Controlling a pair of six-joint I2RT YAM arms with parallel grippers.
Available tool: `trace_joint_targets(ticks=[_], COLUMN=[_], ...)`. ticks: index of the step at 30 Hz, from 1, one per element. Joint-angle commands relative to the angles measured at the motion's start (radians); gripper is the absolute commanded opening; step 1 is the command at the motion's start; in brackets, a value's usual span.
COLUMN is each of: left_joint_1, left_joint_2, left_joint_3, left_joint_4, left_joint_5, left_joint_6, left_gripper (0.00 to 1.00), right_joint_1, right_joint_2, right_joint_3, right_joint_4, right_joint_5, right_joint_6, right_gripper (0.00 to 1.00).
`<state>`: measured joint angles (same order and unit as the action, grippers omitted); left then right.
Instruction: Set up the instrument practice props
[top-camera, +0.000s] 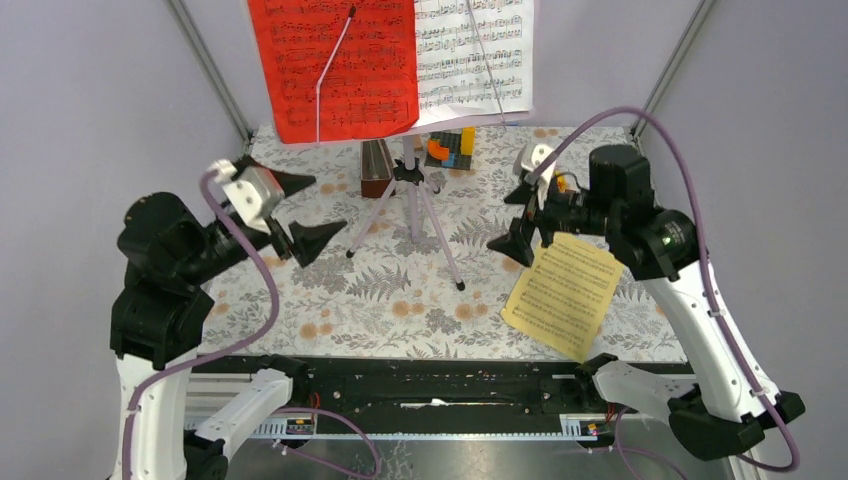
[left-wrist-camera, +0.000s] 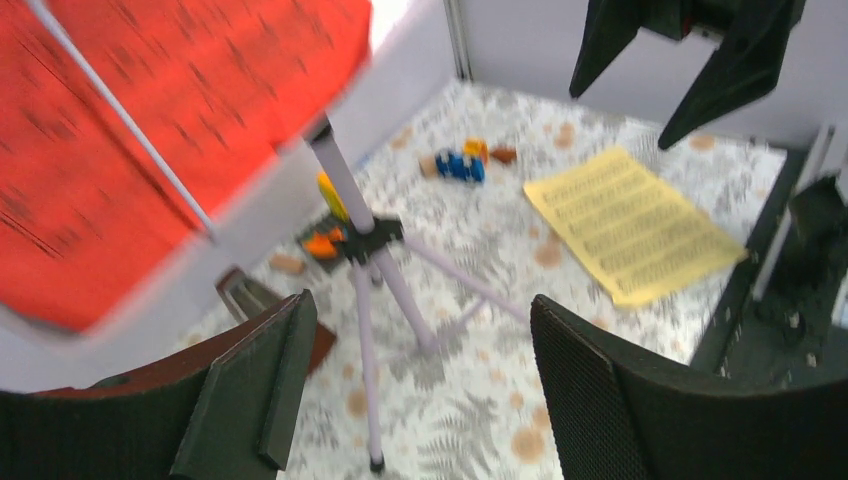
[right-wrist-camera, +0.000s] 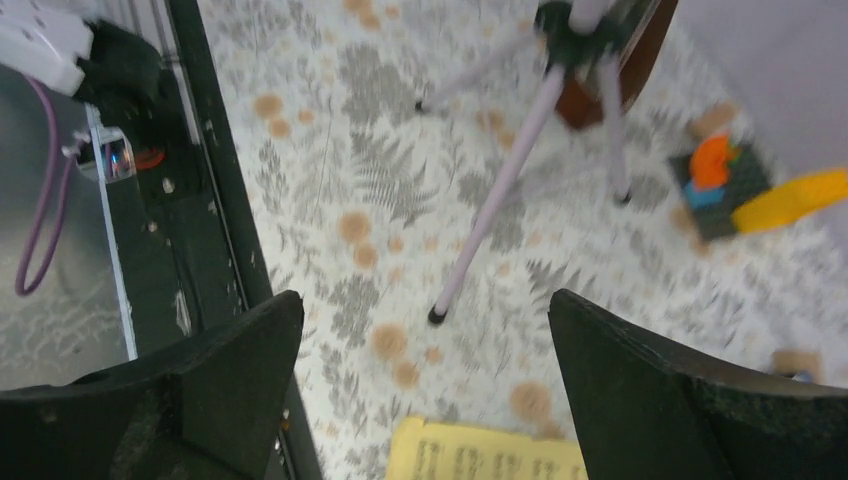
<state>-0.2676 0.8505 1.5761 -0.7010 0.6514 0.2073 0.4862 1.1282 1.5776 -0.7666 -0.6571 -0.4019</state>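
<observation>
plain pale lilac-grey walls (top-camera: 90, 100) close in the scene on three sides, with slim metal posts (top-camera: 210, 70) rising at the back corners. a white tablecloth (top-camera: 400, 300) printed with grey ferns and orange blossoms lies under soft, even light, edged at the near side by a black rail (top-camera: 440, 385).

Light fell soft and even from above — only faint shadows lay under the lilac folding tripod with black joints (top-camera: 408, 175). The overhead view was sharp. Both wrist views were smeared with blur, the bright red sheet-music page (left-wrist-camera: 150, 110) worst, and the yellow sheet-music page (right-wrist-camera: 490, 455) was unfocused.
</observation>
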Motion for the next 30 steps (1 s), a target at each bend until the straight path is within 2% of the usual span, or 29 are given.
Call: trace_joint_targets(ticks=[1, 5, 9, 13, 18, 20, 25, 30], left_joint_1=[0.001, 0.001, 0.002, -0.001, -0.043, -0.125, -0.46, -0.624], left_joint_2=[-0.066, -0.109, -0.116, -0.09, 0.007, 0.04, 0.148, 0.339], left_joint_3=[-0.118, -0.282, -0.424, -0.515, -0.56, -0.575, -0.607, -0.549], left_joint_4=[-0.177, -0.224, -0.213, -0.162, -0.127, -0.095, 0.013, 0.099], left_joint_5=[-0.006, -0.046, -0.088, -0.076, -0.092, -0.172, -0.425, -0.449], left_joint_6=[0.164, 0.223, 0.28, 0.312, 0.337, 0.321, 0.25, 0.206], left_gripper=[0.83, 0.83, 0.83, 0.84, 0.85, 0.85, 0.85, 0.85], right_joint_1=[-0.057, -0.154, -0.339, -0.53, -0.691, -0.771, -0.873, -0.884], right_joint_2=[-0.091, -0.114, -0.059, 0.061, 0.216, 0.259, 0.327, 0.384], right_joint_3=[-0.233, -0.413, -0.527, -0.578, -0.577, -0.565, -0.558, -0.565], right_joint_4=[0.021, 0.021, 0.021, 0.021, 0.021, 0.021, 0.021, 0.021], right_joint_5=[0.06, 0.06, 0.06, 0.06, 0.06, 0.06, 0.06, 0.06], right_joint_6=[-0.026, -0.026, -0.026, -0.026, -0.026, -0.026, -0.026, -0.026], right_gripper=[1.0, 1.0, 1.0, 1.0, 1.0, 1.0, 1.0, 1.0])
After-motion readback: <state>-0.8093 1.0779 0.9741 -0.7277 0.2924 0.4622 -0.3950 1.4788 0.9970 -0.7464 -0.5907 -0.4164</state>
